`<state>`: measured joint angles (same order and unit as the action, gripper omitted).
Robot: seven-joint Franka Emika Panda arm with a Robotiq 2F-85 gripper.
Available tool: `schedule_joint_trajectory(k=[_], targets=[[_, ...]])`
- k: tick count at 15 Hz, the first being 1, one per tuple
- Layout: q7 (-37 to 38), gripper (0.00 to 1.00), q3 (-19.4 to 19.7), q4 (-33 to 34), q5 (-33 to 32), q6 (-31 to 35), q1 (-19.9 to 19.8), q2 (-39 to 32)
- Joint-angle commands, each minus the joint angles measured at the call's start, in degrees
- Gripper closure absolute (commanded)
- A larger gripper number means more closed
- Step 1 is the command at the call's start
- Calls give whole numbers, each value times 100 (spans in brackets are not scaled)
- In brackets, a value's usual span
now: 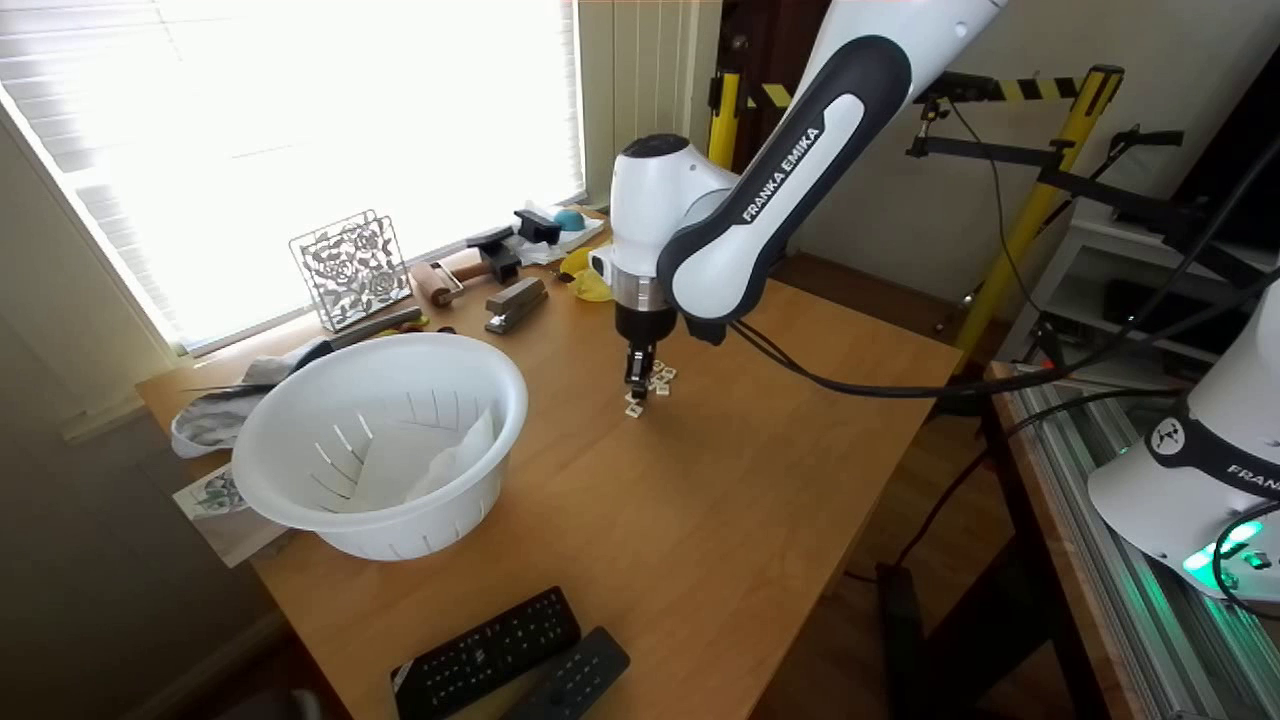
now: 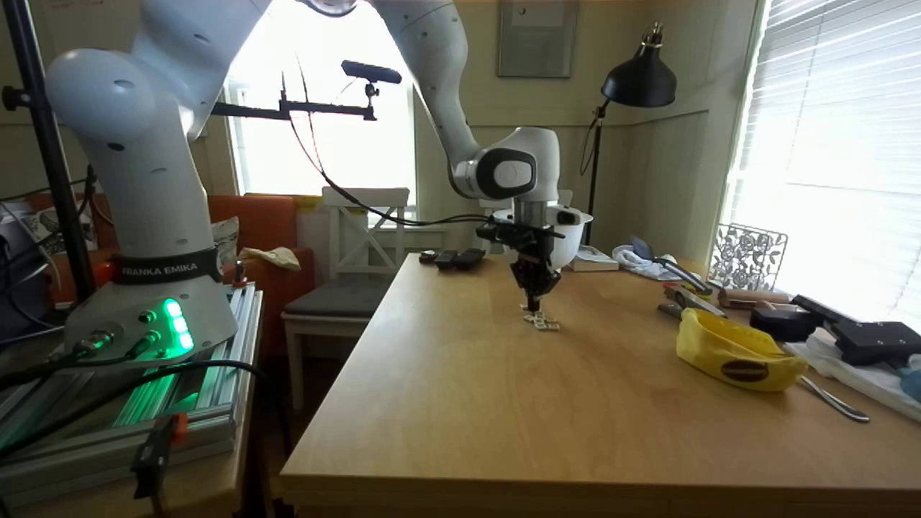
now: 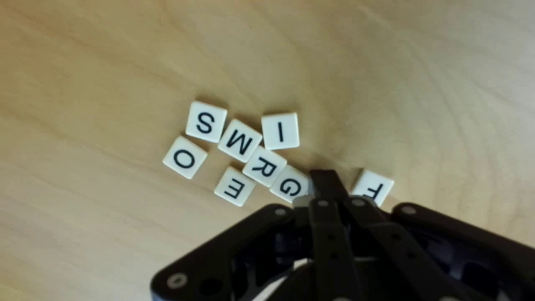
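**Clenched and pointing down among letter tiles (image 1: 663, 389)**

At the end of the white arm (image 2: 432, 68), pointing straight down: the tool (image 2: 533, 305), clenched, with both fingertips (image 3: 326, 182) together. Low over the tabletop (image 1: 700, 480), in the midst of the letter tiles in both exterior views. Whether touching any tile, impossible to tell.

In the wrist view, just beside the fingertips: the G tile (image 3: 288, 184), partly hidden behind them. To their other side: the F tile (image 3: 372, 187), also partly covered, apart from the rest. In a slanting row with the G tile, edge against edge or nearly so: the R tile (image 3: 264, 166) and the M tile (image 3: 239, 140). Just beside the M tile, on either side: the I tile (image 3: 280, 131) and the S tile (image 3: 206, 122). Just beside the R tile: the E tile (image 3: 235, 186). Near the S tile: the O tile (image 3: 184, 158). Letters uppermost throughout.

Well apart on the tabletop, in an exterior view: a white slotted bowl (image 1: 420, 540) and two black remotes (image 1: 487, 655), close side by side. Along the side by the window (image 1: 350, 100): an openwork metal rack (image 1: 355, 264) and a grey stapler (image 1: 515, 303). In an exterior view: a yellow pouch (image 2: 741, 352), just beside a metal handle (image 2: 838, 401), and, beyond the tabletop, a black lamp (image 2: 640, 79).
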<state>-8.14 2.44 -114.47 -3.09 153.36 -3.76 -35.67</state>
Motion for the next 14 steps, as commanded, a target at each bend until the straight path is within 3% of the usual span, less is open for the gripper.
schedule_joint_trajectory(k=[1, 9, 14], targets=[[237, 100, 115, -470, -28, 285, -29, 155], [609, 100, 422, -964, -43, 685, -2, 417], [1149, 100, 672, -1465, -13, 1572, 223, 730]])
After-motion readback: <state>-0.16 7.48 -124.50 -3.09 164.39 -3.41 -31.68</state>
